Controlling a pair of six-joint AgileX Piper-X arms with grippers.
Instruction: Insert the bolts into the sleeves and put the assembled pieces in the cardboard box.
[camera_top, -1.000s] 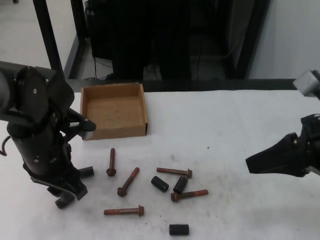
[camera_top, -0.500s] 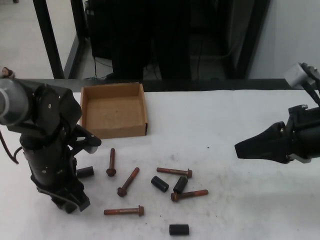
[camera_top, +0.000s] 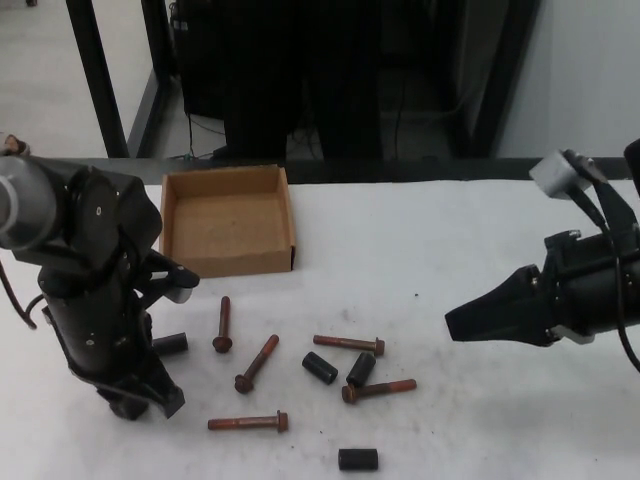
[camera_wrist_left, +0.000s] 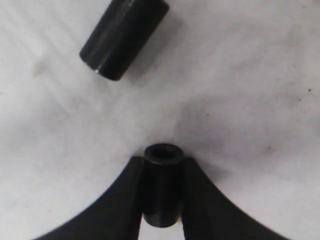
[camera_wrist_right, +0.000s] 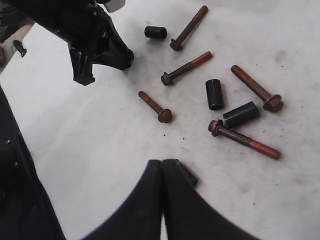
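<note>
Left claw (camera_wrist_left: 163, 165) is clamped on a sleeve (camera_wrist_left: 162, 200), its open end facing the wrist camera, low over the bench (camera_top: 450, 230). A second sleeve (camera_wrist_left: 122, 37) lies just beside it. Right claw (camera_wrist_right: 162, 165) has its fingers together and holds nothing. I count five bolts (camera_top: 249, 422) lying loose among more sleeves. The cardboard box (camera_top: 228, 262) sits beyond them.

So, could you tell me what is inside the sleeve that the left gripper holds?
The sleeve in the left gripper shows an open, dark bore with no bolt sticking out. Its depth is lost in shadow.
</note>
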